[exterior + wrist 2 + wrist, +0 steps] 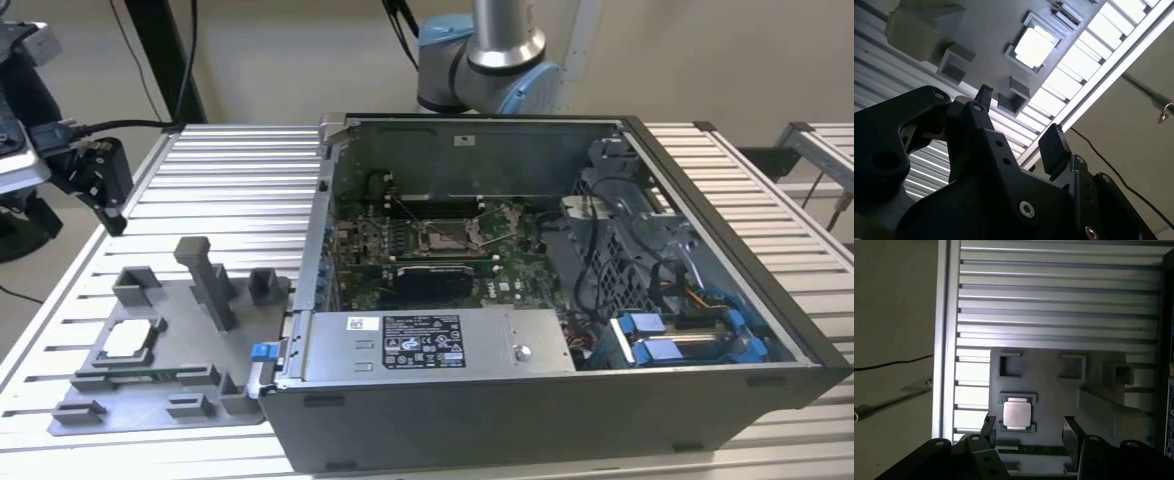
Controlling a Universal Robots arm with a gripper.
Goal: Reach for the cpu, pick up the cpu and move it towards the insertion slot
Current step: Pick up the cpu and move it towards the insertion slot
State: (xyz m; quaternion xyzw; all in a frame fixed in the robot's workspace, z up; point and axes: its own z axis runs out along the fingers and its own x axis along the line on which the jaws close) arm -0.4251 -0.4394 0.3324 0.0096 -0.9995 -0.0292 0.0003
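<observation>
One cpu [1017, 413], one insertion slot [447, 235], one claw [1028, 426].
The cpu lies flat on the grey plate [187, 350], apart from the spread, empty claw (seen between its fingers in the first wrist view); the slot is well apart.

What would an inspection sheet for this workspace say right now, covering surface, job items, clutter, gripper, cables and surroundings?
Surface: slatted metal table carrying an open computer case and a grey fixture plate.
Job's things: the cpu lies flat in its seat on the fixture plate; the insertion slot sits on the green motherboard, with a dark centre.
Clutter: a green memory stick in the fixture plate.
Gripper: the gripper is open and empty, over the fixture plate, apart from the cpu.
Cables: black cable near the wrist; wire bundle inside the case.
Surroundings: arm base behind the case; second table at the exterior view's right.
</observation>
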